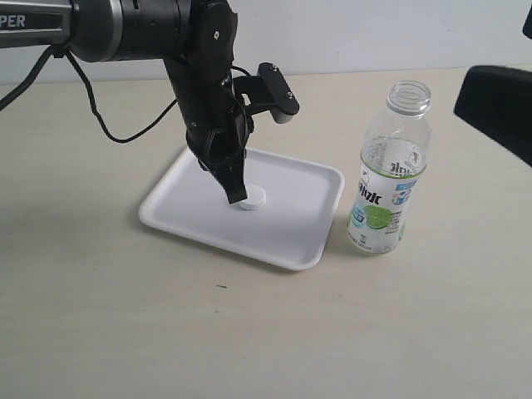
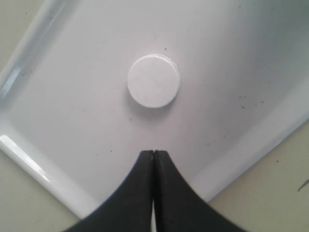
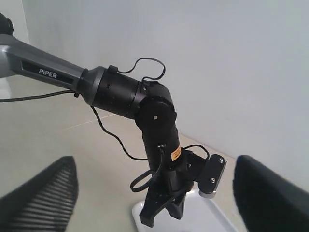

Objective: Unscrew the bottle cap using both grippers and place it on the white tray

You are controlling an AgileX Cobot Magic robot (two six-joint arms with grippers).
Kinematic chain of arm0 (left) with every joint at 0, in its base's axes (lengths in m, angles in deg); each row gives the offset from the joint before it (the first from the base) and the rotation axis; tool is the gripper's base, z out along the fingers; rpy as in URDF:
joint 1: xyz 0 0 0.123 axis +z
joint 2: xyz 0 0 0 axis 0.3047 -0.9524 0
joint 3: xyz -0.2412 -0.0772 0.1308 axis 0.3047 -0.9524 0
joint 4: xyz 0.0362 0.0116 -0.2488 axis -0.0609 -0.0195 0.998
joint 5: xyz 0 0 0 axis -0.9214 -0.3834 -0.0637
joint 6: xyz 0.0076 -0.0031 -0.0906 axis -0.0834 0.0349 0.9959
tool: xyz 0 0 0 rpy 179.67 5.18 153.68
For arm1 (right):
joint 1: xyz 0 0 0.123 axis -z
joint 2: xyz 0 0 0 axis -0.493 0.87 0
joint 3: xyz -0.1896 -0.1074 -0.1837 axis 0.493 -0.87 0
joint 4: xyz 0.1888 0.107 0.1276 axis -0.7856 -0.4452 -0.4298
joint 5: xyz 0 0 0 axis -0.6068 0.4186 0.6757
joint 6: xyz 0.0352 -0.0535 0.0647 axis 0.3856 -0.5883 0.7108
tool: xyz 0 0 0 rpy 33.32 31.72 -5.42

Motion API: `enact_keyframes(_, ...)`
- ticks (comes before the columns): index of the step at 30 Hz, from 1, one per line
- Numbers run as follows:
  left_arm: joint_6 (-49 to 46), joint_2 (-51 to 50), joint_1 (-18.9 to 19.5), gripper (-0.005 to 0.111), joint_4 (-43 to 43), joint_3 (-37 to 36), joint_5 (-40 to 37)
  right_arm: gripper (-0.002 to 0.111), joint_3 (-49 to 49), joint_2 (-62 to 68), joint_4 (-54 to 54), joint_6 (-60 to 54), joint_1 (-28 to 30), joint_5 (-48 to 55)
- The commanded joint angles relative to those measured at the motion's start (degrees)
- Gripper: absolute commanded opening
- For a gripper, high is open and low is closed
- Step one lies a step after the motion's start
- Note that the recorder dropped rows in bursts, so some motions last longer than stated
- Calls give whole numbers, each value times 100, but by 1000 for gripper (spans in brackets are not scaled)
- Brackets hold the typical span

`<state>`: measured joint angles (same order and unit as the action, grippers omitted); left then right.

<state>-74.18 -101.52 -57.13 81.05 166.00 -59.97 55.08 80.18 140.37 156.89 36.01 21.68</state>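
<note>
The cap is lying in the tray mid-way across the bench, just beside the left claw, whose tips are pressing together, empty. The right claw (mostly cut off) is gaping wide. The bottle is standing open-necked toward the right edge.

Plain white bottle cap, white tray with tiny dark specks, all-black left gripper, clear bottle with white, blue and lime-green label, pale beige table.
</note>
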Motion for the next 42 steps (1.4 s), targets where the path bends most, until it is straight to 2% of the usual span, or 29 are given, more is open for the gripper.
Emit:
enact_keyframes(1,63,64,19,0,1,-11,-41,42,17,-20,-204,450,18,9)
enact_keyframes(4,63,64,19,0,1,-11,-41,3,17,-20,-192,564,18,9)
enact_keyframes(5,63,64,19,0,1,-11,-41,1,17,-20,-193,574,18,9)
enact_keyframes(18,132,141,28,0,-64,-11,32,0,17,-34,290,683,18,454)
enact_keyframes(24,559,740,129,0,169,-25,129,0,-352,-486,607,986,18,1981)
enact_keyframes(27,680,1281,192,0,633,-314,588,0,-674,-842,607,1089,18,2438)
enact_keyframes(32,680,2554,227,0,1373,-1657,2114,0,-1165,-1333,559,1139,18,2904)
enact_keyframes(37,769,4255,227,0,1729,-3728,4262,0,-1496,-1494,548,1229,18,2884)
enact_keyframes(39,795,5124,203,0,2187,-4660,5222,0,-1629,-1494,548,1229,18,2840)
enact_keyframes(42,825,6470,143,0,2610,-5944,6206,0,-1840,-1494,532,1155,18,2907)
